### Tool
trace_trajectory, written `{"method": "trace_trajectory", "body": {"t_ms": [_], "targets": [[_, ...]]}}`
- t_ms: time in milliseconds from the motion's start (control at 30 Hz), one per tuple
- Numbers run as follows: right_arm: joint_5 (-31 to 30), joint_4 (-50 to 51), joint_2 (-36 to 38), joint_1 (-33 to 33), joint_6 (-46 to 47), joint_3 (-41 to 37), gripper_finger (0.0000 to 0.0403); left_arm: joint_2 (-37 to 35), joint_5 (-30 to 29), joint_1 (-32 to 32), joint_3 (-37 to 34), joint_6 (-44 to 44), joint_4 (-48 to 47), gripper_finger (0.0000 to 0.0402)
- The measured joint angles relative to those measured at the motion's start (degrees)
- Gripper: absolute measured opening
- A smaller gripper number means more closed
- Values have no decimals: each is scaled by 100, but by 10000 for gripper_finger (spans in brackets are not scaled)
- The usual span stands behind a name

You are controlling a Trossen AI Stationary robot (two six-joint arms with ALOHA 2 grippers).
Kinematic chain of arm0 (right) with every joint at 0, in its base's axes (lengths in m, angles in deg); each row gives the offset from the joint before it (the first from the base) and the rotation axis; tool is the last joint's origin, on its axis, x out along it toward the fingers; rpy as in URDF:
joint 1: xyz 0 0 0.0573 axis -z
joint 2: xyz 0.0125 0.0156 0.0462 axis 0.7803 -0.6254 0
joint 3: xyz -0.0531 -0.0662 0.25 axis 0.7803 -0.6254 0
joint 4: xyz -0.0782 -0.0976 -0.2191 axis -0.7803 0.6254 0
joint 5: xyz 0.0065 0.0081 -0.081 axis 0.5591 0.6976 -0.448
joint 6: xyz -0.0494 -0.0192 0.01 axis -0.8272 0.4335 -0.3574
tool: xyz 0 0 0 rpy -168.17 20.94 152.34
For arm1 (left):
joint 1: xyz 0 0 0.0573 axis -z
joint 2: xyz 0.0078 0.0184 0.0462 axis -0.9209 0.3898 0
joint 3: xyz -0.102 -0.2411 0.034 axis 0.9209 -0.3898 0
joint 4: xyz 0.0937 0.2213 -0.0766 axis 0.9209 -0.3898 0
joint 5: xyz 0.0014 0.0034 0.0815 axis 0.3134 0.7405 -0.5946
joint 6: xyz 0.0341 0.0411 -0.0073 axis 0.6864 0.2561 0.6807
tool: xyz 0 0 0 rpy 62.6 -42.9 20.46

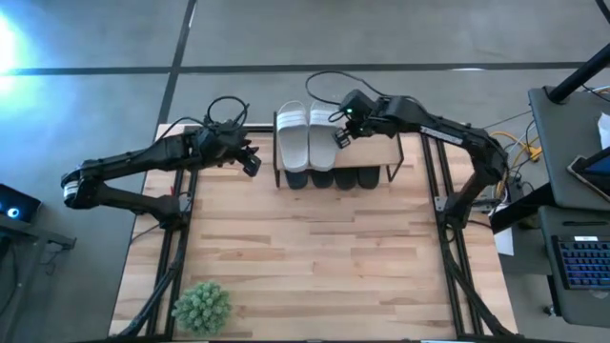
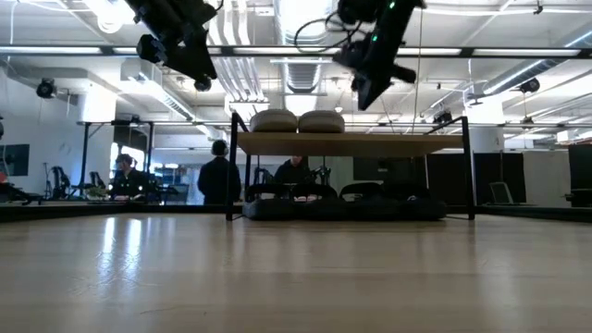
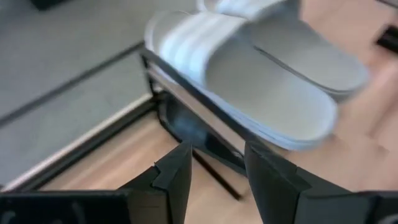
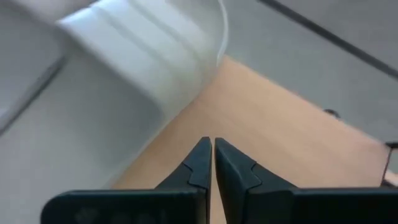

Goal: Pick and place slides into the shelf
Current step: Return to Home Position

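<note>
The pale grey-white slides lie side by side, soles down, on the left part of the shelf's wooden top; in the low view they show as two humps on the plank. The black slides lie in a row under the plank. My left gripper hangs open just left of the shelf, facing the white slides, with nothing between its fingers. My right gripper is shut and empty, above the plank beside the right white slide.
A small green plant stands near the table's front left corner. Bare wooden tabletop stretches in front of the shelf. The right half of the shelf's top is bare. A desk with a keyboard stands off the table's right side; people show in the room behind.
</note>
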Motion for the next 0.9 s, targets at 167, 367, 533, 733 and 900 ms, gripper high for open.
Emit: {"method": "trace_trajectory", "body": {"t_ms": [167, 367, 533, 733, 900], "targets": [[1090, 203, 673, -282, -154, 10, 13, -219, 1066, -1, 0, 4, 361, 134], [1186, -202, 1687, -875, -400, 10, 13, -908, 1529, 4, 0, 9, 698, 134], [1045, -350, 2581, -1233, 399, 15, 13, -1608, 1192, 1, 3, 26, 625, 134], [1080, -483, 3330, -1916, 1021, 7, 13, -2214, 2204, -1, -36, -268, 549, 134], [834, -646, 3617, -2770, 1264, -541, 13, -2804, 3001, 9, -452, -322, 587, 134]]}}
